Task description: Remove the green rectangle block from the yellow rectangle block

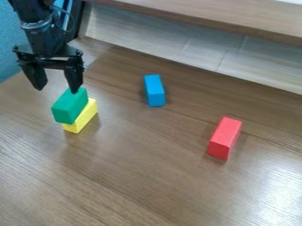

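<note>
We are finding the red block (224, 139) lying well apart on the bench (147, 185), probably playing no part. The yellow block (85, 118) is bearing the green block (69, 106) on top, so we are needing a lift. Beyond, the blue block (154, 90) is lying aside. Near the green block, the end effector (57, 90) is hanging parted and empty, presumably for straddling it.

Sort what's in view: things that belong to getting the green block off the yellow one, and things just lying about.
Part of the job:
green block, resting on the yellow one
yellow block, underneath
hand, open, above the pair

Just lying about:
blue block, on the table
red block, also on the table
</note>
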Robot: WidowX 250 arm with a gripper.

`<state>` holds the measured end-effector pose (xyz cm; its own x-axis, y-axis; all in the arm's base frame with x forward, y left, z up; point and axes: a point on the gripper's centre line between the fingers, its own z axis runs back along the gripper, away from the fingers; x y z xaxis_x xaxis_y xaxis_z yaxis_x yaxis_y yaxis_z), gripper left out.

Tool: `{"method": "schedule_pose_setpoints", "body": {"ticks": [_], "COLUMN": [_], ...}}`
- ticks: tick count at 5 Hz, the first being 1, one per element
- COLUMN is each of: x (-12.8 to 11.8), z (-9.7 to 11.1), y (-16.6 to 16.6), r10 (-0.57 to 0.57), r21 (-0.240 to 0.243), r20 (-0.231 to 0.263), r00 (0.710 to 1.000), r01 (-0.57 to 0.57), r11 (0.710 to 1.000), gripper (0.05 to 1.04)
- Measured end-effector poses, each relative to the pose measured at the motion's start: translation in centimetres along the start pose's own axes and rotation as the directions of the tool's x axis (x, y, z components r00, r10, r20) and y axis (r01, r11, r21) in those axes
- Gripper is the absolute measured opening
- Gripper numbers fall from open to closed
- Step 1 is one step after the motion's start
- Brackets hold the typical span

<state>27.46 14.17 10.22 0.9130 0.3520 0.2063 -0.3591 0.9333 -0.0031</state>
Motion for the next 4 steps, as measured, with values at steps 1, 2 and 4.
{"method": "schedule_pose_setpoints", "body": {"ticks": [1,2,4], "x": [-0.4,-0.6,-1.3], "z": [-0.9,-1.3,-3.2], "y": [0.0,-0.2,-0.1], "r10": [0.009,0.020,0.028], "r21": [0.003,-0.006,0.000], "r20": [-0.008,-0.005,-0.039], "r00": [1.000,1.000,0.999], "r01": [-0.009,-0.020,-0.028], "r11": [1.000,1.000,1.000], "gripper": [1.001,1.000,1.000]}}
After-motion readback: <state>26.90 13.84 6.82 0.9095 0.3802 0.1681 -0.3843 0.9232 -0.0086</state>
